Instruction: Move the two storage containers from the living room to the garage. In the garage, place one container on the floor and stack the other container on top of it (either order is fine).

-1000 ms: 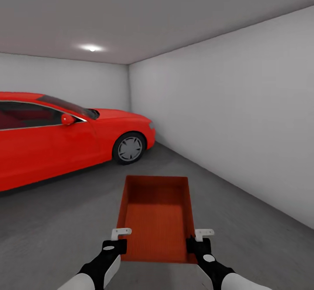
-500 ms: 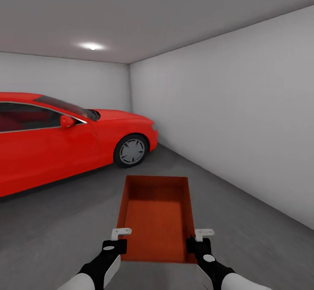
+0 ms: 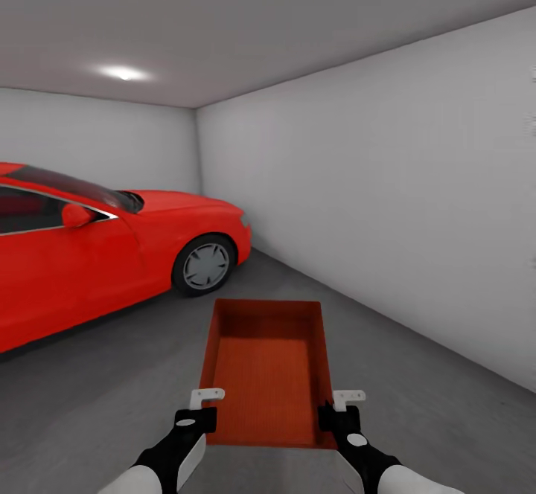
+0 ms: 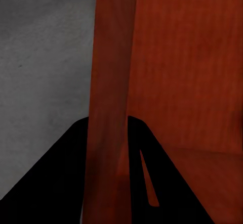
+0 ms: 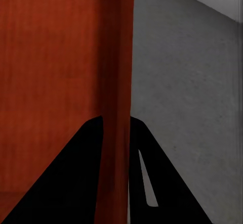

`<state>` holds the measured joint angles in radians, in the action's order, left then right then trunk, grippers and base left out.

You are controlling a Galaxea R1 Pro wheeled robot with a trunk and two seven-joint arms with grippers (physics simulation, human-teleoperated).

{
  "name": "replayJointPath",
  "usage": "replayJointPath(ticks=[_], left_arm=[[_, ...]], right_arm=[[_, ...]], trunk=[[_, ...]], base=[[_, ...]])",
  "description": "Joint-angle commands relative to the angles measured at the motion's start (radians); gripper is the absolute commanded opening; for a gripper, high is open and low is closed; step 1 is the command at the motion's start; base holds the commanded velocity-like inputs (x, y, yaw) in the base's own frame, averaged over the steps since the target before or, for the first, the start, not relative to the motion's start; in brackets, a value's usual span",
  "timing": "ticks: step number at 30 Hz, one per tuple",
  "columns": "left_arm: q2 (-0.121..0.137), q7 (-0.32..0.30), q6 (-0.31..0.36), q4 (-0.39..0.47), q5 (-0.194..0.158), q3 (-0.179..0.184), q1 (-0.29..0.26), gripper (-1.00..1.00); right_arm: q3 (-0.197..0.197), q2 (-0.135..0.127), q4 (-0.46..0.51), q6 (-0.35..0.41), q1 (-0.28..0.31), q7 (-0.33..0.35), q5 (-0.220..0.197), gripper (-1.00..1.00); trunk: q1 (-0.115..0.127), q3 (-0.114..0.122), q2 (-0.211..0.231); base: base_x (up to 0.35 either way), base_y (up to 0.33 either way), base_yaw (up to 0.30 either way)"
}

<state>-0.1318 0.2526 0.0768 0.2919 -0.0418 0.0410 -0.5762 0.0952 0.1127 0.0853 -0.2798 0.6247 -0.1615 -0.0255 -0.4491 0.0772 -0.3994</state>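
I hold one orange-red storage container (image 3: 266, 371) level in front of me, above the dark grey concrete floor (image 3: 417, 390) of the garage. My left gripper (image 3: 196, 419) is shut on its left wall near the corner closest to me, and the wall (image 4: 109, 97) runs between the dark fingers (image 4: 61, 178) in the left wrist view. My right gripper (image 3: 336, 418) is shut on the right wall (image 5: 119, 82) in the same way. The bin is empty. The second container is out of view.
A red car (image 3: 97, 256) stands at the left, its front wheel (image 3: 203, 265) ahead of me. A plain pale grey wall (image 3: 387, 196) runs along the right, meeting the back wall (image 3: 97, 144) at a corner. A strip of floor lies between car and right wall.
The whole view has swung to the right: the car, ceiling light and wall corner have slid left in the picture. The container and both grippers keep their place before me.
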Motion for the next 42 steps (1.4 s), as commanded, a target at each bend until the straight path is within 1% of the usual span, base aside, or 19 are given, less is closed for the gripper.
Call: replayJointPath(ticks=[1, 42], left_arm=[[0.000, 0.011, 0.008, 0.001, 0.005, -0.015, 0.001, -1.00], [0.000, 0.008, 0.008, 0.001, 0.005, -0.015, 0.001, -1.00]], right_arm=[[-0.035, 0.002, 0.002, -0.001, 0.001, -0.007, 0.009, -1.00], [-0.035, 0.002, 0.002, -0.001, 0.001, -0.009, 0.009, -1.00]], trunk=[[-0.001, 0.000, -0.001], [-0.001, 0.017, -0.001]], base=[[0.316, 0.186, -0.280], [0.316, 0.186, -0.281]])
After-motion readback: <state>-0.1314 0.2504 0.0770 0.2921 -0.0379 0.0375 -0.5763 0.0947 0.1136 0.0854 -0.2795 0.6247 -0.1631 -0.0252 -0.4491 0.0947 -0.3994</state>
